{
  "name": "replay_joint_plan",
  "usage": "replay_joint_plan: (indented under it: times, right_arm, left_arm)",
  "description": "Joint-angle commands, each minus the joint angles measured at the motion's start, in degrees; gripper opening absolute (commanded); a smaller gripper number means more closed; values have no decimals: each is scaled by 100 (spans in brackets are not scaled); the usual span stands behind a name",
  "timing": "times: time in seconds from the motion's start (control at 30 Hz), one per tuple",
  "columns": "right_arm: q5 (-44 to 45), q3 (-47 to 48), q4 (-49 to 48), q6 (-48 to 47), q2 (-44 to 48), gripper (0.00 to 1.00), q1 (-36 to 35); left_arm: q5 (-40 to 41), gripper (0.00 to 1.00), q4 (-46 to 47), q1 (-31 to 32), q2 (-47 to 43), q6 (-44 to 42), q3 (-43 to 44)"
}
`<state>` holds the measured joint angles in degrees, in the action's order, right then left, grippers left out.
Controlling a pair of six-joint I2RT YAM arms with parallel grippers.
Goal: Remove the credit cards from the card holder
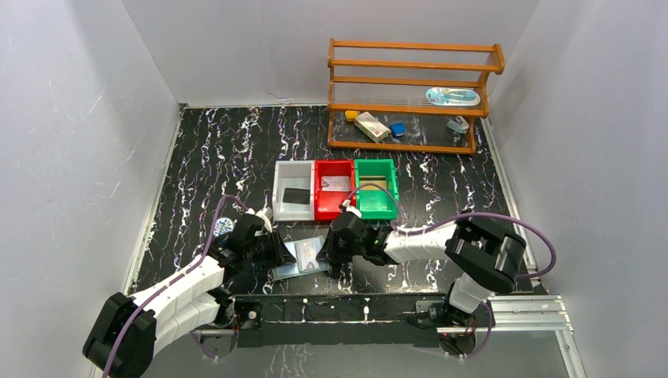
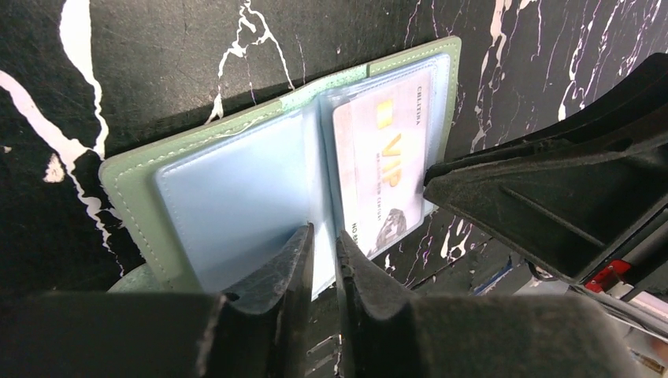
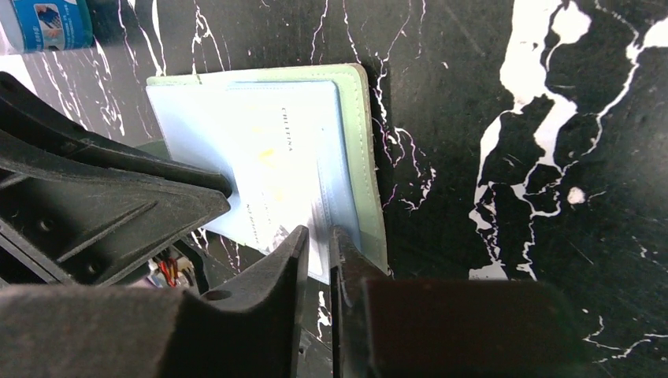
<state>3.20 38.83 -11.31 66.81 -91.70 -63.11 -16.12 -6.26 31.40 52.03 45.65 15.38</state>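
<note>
The holder (image 1: 302, 259) lies open on the surface (image 3: 473, 94), between the two pincers. The left pincer (image 2: 323, 234) is narrow and pinches a clear pocket's edge. A pale card (image 2: 384, 157) sits in a pocket just ahead of the right pincer (image 3: 318, 234). That one is narrow too, but I cannot tell if it grips.

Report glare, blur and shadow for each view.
Top external view: even light, sharp, no hard shadows on the black marbled table. Left wrist view: print on the pale VIP credit card reads clearly; the left claw is dark, soft. Right wrist view: glare on the grey-green bifold card holder washes out the card's print.
</note>
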Motion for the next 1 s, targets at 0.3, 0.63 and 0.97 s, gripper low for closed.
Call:
replay_joint_plan:
  times: [0.3, 0.63, 0.97]
  right_arm:
    - [-160, 625, 398, -627, -43, 31, 245]
    - [-722, 687, -65, -651, -544, 30, 256]
    - [-1078, 285, -966, -385, -379, 24, 256]
  left_arm:
    - [116, 26, -51, 24, -181, 22, 108]
    - [-59, 27, 305, 20, 77, 66, -18]
    - [-175, 27, 672, 22, 221, 260, -315]
